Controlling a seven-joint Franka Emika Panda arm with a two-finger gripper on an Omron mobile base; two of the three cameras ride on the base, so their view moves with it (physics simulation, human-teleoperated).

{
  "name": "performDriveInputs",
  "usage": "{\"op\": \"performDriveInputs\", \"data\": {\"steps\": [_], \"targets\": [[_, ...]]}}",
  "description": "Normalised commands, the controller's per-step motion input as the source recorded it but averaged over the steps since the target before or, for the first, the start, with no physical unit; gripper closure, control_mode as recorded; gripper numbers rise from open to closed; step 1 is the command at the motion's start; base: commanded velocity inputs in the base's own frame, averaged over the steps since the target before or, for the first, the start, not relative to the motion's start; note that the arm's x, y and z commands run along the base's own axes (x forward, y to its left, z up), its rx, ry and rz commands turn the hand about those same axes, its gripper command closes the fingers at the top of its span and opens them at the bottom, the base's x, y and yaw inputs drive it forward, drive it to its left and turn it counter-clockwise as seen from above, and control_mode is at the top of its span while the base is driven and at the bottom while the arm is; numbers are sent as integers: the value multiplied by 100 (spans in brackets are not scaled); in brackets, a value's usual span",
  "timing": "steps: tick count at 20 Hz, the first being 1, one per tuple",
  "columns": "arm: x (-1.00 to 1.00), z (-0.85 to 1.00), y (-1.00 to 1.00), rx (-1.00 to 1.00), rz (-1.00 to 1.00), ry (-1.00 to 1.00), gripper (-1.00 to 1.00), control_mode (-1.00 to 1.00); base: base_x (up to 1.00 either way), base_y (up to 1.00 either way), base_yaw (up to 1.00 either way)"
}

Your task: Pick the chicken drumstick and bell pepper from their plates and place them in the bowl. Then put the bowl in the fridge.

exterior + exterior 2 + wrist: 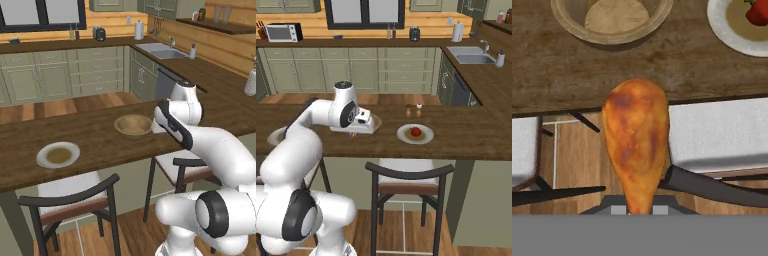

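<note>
Gripping the chicken drumstick (634, 140) by its narrow end, the gripper (637, 209) is closed on it above the counter's (557, 80) near edge | glossy orange-brown, darker scorched patches | long axis runs straight out from the fingers, fat end toward the bowl (612, 17) | bell pepper (758, 11) sits on its plate (732, 35)

Dark wood bench (100, 135), chairs (70, 202) tucked under near edge. Green-grey cabinets (356, 70), sink (162, 50) at far right corner, window (363, 12), plank floor (65, 107).
</note>
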Motion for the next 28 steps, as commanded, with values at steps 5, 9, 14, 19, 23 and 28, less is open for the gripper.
{"op": "performDriveInputs", "data": {"steps": [5, 9, 14, 19, 23, 28], "targets": [[100, -13, 18, 0, 0, 24, 100, -100, 0, 0, 0], [100, 5, 1, 0, 0, 14, 100, -100, 0, 0, 0], [100, -18, 4, 0, 0, 4, 100, -100, 0, 0, 0], [93, -55, 8, 1, 0, 0, 100, -100, 0, 0, 0], [50, -56, 23, 0, 0, -1, 100, -100, 0, 0, 0], [-7, -24, 11, 0, -3, -24, 100, -100, 0, 0, 0]]}}
